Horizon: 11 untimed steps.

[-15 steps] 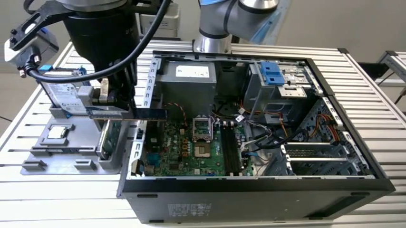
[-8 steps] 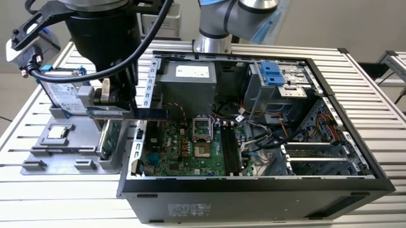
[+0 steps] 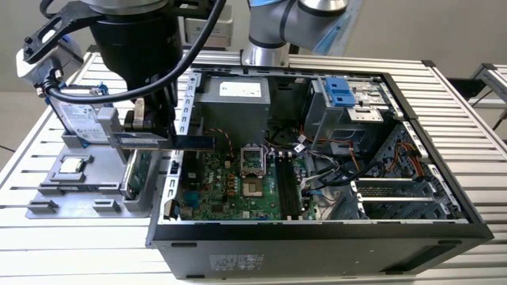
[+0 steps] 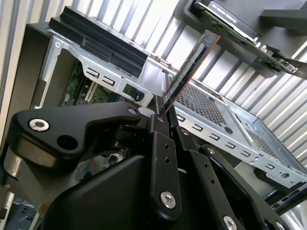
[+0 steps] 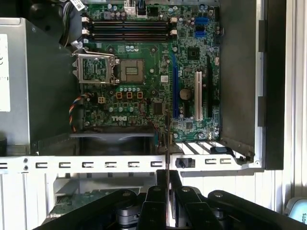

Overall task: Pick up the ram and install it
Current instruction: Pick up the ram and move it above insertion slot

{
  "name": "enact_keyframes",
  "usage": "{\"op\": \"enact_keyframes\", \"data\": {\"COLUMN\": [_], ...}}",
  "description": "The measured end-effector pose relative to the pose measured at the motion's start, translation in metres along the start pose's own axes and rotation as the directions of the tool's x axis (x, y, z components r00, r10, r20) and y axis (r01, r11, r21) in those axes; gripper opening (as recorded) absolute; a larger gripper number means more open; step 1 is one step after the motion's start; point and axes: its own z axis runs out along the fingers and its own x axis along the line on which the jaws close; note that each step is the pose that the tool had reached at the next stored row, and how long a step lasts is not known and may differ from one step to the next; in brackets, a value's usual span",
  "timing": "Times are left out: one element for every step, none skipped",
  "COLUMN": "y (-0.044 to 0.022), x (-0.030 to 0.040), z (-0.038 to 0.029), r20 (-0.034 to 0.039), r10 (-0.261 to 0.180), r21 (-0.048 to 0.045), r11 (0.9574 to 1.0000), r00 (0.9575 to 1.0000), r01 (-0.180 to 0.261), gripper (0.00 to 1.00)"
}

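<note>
Pinching the ram (image 4: 191, 69) (near the middle), end effector (image 4: 162, 112) overhangs case wall (image 5: 96, 164).

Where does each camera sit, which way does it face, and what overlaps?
Exterior view: off the arm, looking down into the open case; the arm and gripper show.
First wrist view: at the wrist, looking past the gripper at the motherboard.
Second wrist view: at the wrist, looking along the gripper toward the case frame.
Shared: all three show the ram held by the gripper.

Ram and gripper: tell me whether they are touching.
Touching. The second wrist view shows the ram pinched in the gripper, a finger pressed against each face and no gap between.
</note>
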Motion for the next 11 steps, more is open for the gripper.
{"op": "enact_keyframes", "data": {"y": [0.001,0.0019,0.0029,0.0039,0.005,0.006,0.0072,0.0084,0.0095,0.0107,0.0119], "x": [0.0,0.0001,0.0001,0.0001,0.0002,0.0002,0.0002,0.0003,0.0003,0.0004,0.0004], "z": [0.0,0.0,0.0001,0.0001,0.0001,0.0001,0.0002,0.0002,0.0003,0.0003,0.0003], "r20": [0.0,0.0,0.0,0.0,0.0001,0.0,0.0,0.0,-0.0001,0.0,0.0001], "r10": [0.0,0.0,0.0,0.0,0.0,0.0,0.0,0.0,0.0,0.0,0.0], "r21": [0.0001,0.0,0.0,0.0,0.0001,0.0,0.0001,0.0001,0.0,0.0001,0.0001], "r11": [1.0,1.0,1.0,1.0,1.0,1.0,1.0,1.0,1.0,1.0,1.0], "r00": [1.0,1.0,1.0,1.0,1.0,1.0,1.0,1.0,1.0,1.0,1.0], "r01": [0.0,0.0,0.0,0.0,0.0,0.0,0.0,0.0,0.0,0.0,0.0], "gripper": [0.0,0.0,0.0,0.0,0.0,0.0,0.0,0.0,0.0,0.0,0.0]}}
